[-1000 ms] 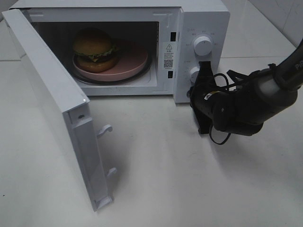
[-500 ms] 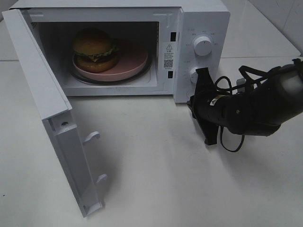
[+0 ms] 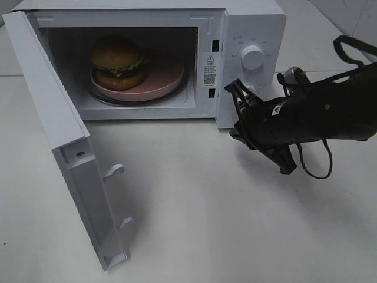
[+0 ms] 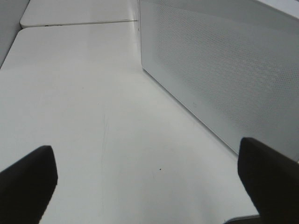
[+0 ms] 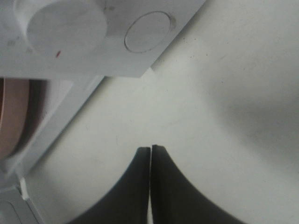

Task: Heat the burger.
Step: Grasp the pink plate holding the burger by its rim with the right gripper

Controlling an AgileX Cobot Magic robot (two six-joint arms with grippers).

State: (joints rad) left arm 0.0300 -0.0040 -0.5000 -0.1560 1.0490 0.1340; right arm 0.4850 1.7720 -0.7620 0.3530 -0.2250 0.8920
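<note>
Just beside the boxy white microwave point(image 3: 253, 20), the black right gripper point(image 5: 150, 148), closed and empty, risked knocking its round white dial point(image 5: 65, 28).

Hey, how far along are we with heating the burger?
Done: the burger sits on the pink plate inside the microwave. In hand: the right end effector, shut and empty, hangs in front of the control panel. Left: the door stands wide open and needs closing, then probably a knob turned.

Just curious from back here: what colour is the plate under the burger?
Pink. The plate shows best in the exterior high view, inside the open microwave.
</note>
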